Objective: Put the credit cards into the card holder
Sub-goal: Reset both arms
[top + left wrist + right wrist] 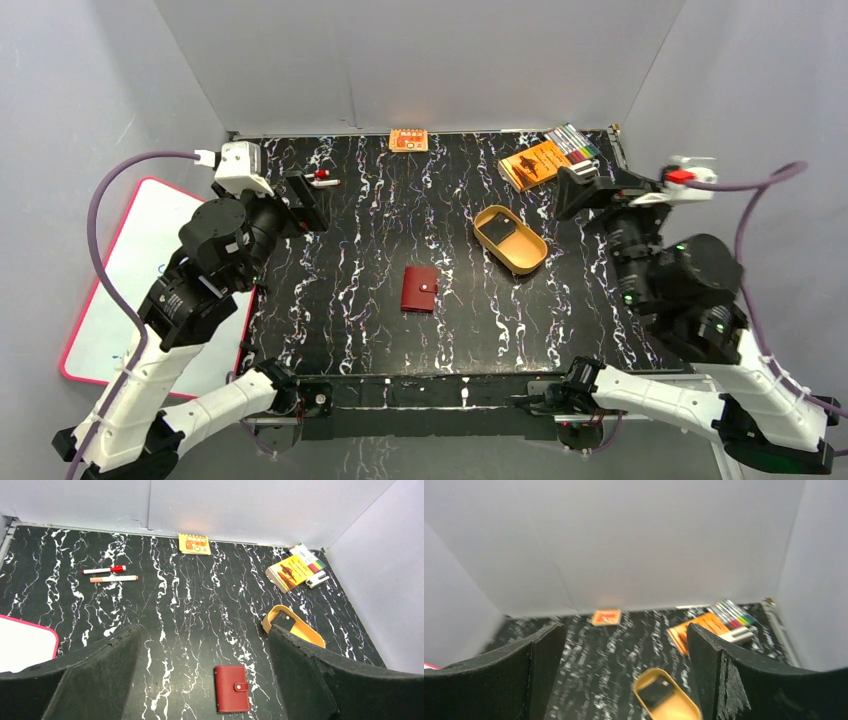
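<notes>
Two hands: your left hand (305,200) and right hand (580,190) both hang above the table (350,250), fingers spread wide, each grasping nothing.
Card holder: the red card holder (419,289) lies flat and folded shut near the middle of the table, between the two hands, with its snap tab (431,288) on the edge that faces the tray.
Credit card: one dark credit card (501,233) lies flat inside the tan oval tray (478,228), just beyond and to the right of the card holder and not touching it. Whether more cards lie beneath it cannot be told.
Step in hand: judged as the opening approach, since nothing has been gripped and the card holder is shut.
Division of work: the right hand is nearer the tray and the left has a clear path to the card holder, so assign them that way.
Opening: pin the body of the card holder with one hand before you lift the tab. Otherwise the whole thing will probably slide or rise with the pull.
Card pickup: a thin card lying flat gives little to pinch. Nudge it against the tray wall so that one edge rises, then close on that edge.
Insertion: keep the card holder spread and held down, and lead the card in by its short edge.
Hazards: the tray may skid or tip under a sideways push. The orange booklet (533,163) behind the tray is not a card.
</notes>
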Tool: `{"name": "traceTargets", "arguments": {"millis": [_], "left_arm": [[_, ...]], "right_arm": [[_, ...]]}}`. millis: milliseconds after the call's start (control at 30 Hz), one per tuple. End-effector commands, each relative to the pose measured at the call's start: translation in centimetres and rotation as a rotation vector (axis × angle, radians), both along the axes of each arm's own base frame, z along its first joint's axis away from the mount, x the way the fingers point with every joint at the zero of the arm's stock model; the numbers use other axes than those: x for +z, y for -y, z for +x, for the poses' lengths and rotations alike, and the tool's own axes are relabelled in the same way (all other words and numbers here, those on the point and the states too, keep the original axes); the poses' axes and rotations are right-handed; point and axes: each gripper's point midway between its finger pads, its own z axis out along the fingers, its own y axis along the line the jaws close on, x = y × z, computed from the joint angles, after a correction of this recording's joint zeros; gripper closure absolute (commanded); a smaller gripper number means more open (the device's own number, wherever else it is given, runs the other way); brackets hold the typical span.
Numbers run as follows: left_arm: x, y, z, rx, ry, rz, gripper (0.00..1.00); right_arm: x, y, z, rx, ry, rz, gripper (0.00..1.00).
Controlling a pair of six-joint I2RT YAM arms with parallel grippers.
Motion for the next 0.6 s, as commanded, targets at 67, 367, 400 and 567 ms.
{"name": "traceTargets", "arguments": {"millis": [67, 367, 400, 567], "left_arm": [[-0.3, 0.1, 0.3, 0.007, -0.017, 0.021, 0.07], [-1.8, 1.3, -0.2, -0.051, -0.038, -0.024, 0.06], [-1.8, 1.3, -0.3, -0.056, -0.036, -0.025, 0.07], [-2.1, 1.1, 0.1, -0.042, -0.036, 0.005, 0.06]], "right_arm": [[-5.5, -1.5, 2.5, -0.144, -0.125, -0.241, 0.01], [-5.3, -3.5, 0.1, 0.127, 0.027, 0.067, 0.01], [-5.3, -3.4, 0.1, 0.12, 0.018, 0.068, 0.01], [-6.7, -3.3, 0.5, 0.089, -0.047, 0.01, 0.01]]}}
